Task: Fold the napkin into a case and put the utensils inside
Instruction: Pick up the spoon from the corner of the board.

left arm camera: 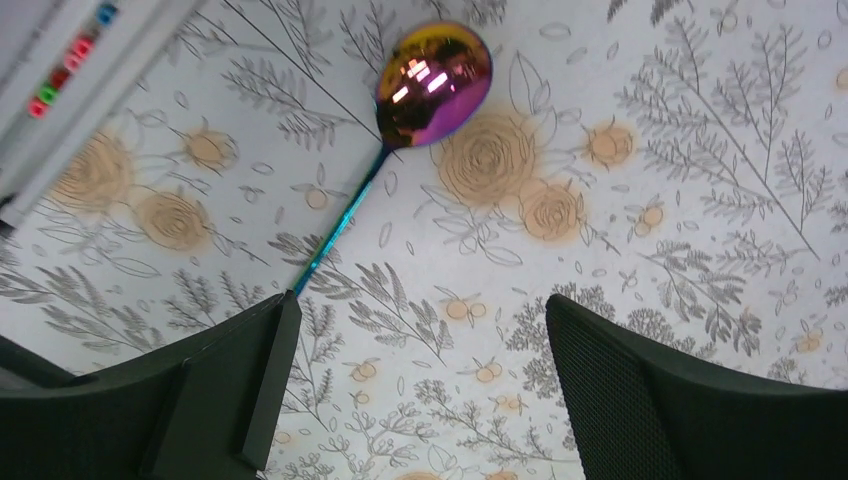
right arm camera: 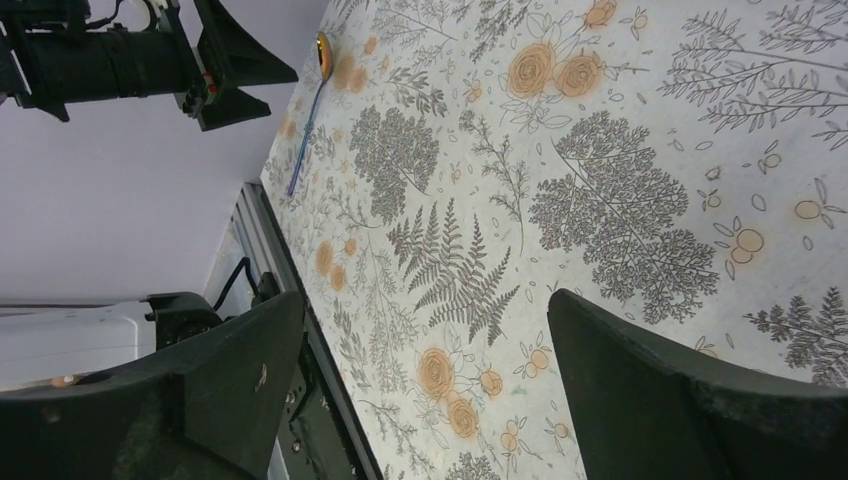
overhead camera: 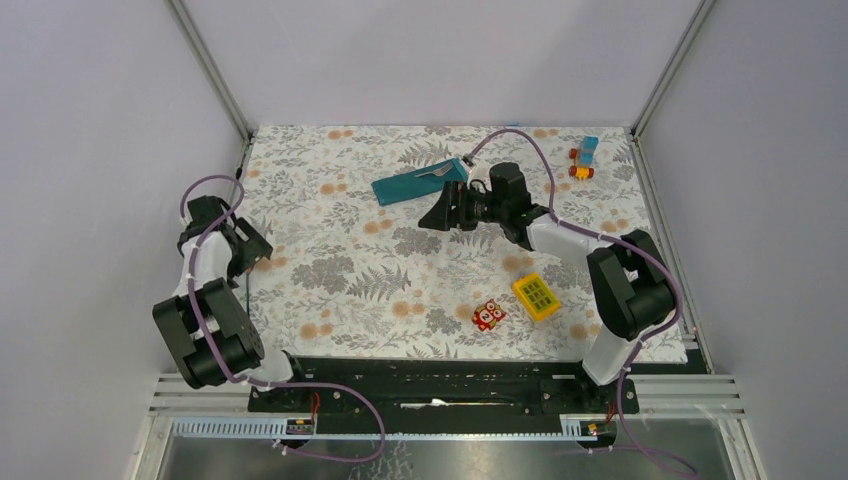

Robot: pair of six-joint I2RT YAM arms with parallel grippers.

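Observation:
The teal napkin lies folded into a narrow case [overhead camera: 418, 184] at the back middle of the table. A slim metallic utensil [overhead camera: 438, 172] shows at its right end. A spoon [left arm camera: 433, 72] with a shiny pink-purple bowl and thin bluish handle lies flat near the table's left edge; it also shows in the right wrist view [right arm camera: 322, 54]. My left gripper [left arm camera: 420, 335] is open and empty above the handle's end, and one fingertip [left arm camera: 285, 310] covers that end. My right gripper [overhead camera: 445, 215] is open and empty just in front of the case, and in its own view [right arm camera: 425, 330] it faces the bare tablecloth.
A red owl toy [overhead camera: 488, 315] and a yellow gridded block [overhead camera: 536, 296] sit at the front right. A blue and orange toy [overhead camera: 585, 158] is at the back right. Frame posts and grey walls border the flowered tablecloth [overhead camera: 340, 260].

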